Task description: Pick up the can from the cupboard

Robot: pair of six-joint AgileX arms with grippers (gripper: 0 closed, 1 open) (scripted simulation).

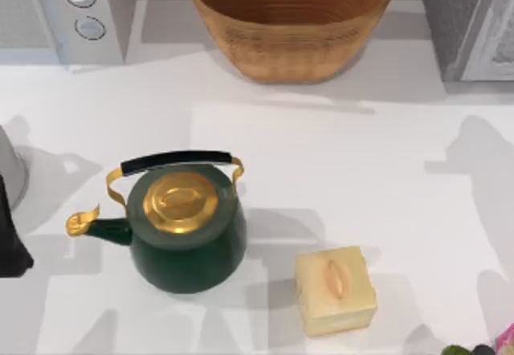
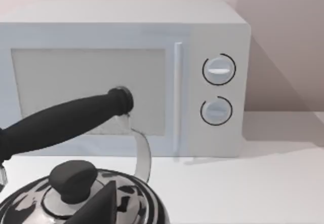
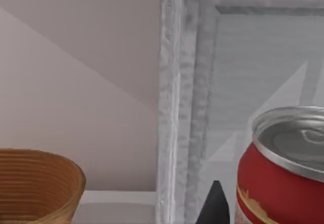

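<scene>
A white worktop [image 1: 337, 154] seen from above carries several kitchen things. At the far right corner stands the cupboard [image 1: 470, 22], a grey speckled box with a white framed panel door; in the right wrist view the door frame [image 3: 174, 102] runs upright close to the camera. At the far left corner sits a white microwave [image 1: 68, 14] with two round knobs, one above the other; the left wrist view faces its front [image 2: 121, 82]. Between them, at the far edge, is a wide woven basket [image 1: 291, 19], whose rim also shows beside the cupboard in the right wrist view [image 3: 38, 183].

Nearer, left of centre, stands a dark green kettle [image 1: 186, 226] with a gold lid, gold spout pointing left and a black handle arched over it. Just right of it, apart from it, lies a cream cube-shaped box [image 1: 335, 289].

The left wrist view looks over a silver and black patterned kettle [image 2: 86, 201] with a black knob and a black handle.

The can [image 3: 283, 168], red-sided with a silvery top, stands upright and very near the right wrist camera, in front of the cupboard door panel. A dark fingertip [image 3: 215, 206] of the right claw pokes up just beside it; I cannot tell whether the claw grips the can or how wide it is. The left claw's state cannot be told either.
</scene>
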